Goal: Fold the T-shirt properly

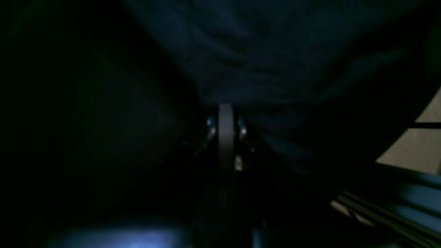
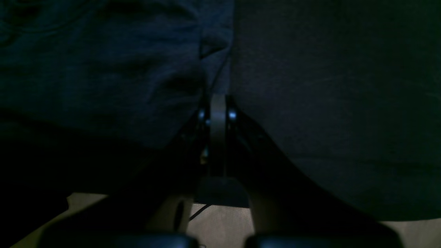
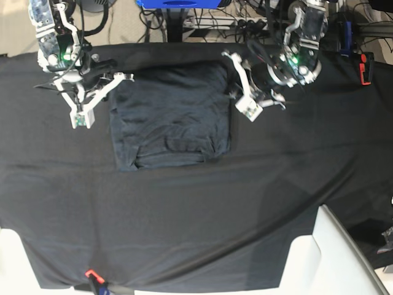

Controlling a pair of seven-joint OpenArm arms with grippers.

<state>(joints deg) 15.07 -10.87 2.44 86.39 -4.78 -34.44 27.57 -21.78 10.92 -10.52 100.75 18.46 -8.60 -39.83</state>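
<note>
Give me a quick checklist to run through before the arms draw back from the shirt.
1. T-shirt lies as a compact rectangle on the table cloth: ok.
2. Lower edge even: not ok, one layer ends short.
3. Left gripper at the shirt's edge: ok.
4. Right gripper beside the opposite edge: ok.
5. Either gripper holding fabric: cannot tell, wrist views too dark.

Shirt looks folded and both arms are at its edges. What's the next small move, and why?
Probably draw both grippers, left and right, back from the T-shirt. It lies as a rough rectangle with a rumpled near edge, but no further fold seems due.
</note>
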